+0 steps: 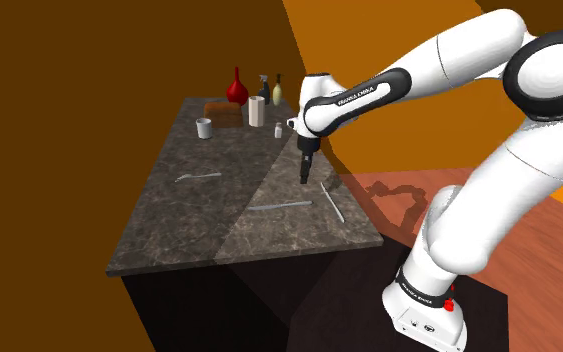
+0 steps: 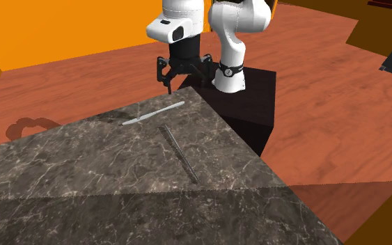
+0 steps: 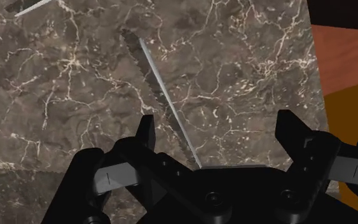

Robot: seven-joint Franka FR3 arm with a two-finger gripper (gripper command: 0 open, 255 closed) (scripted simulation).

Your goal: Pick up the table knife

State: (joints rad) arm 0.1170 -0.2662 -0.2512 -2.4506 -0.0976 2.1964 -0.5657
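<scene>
The table knife (image 1: 279, 207) is long, thin and grey. It lies flat on the dark marble counter (image 1: 189, 235), roughly parallel to the front edge in the shoulder view. In the second exterior view the knife (image 2: 179, 153) lies well in from the counter's right edge. My black gripper (image 1: 306, 178) hangs open above the counter, near the corner by the stand, holding nothing. The gripper (image 2: 186, 80) has its fingers spread to either side of the knife's near end. In the wrist view the knife (image 3: 165, 95) stretches away from between the parted gripper (image 3: 219, 127), its near end hidden behind the hand.
A white utensil (image 1: 331, 200) (image 2: 154, 113) lies beyond the knife. A small pale utensil (image 1: 197, 177) lies mid-counter. At the back stand a mug (image 1: 204, 128), a brown block (image 1: 224, 113), a red vase (image 1: 236, 88), bottles (image 1: 264, 88) and a white cup (image 1: 256, 112).
</scene>
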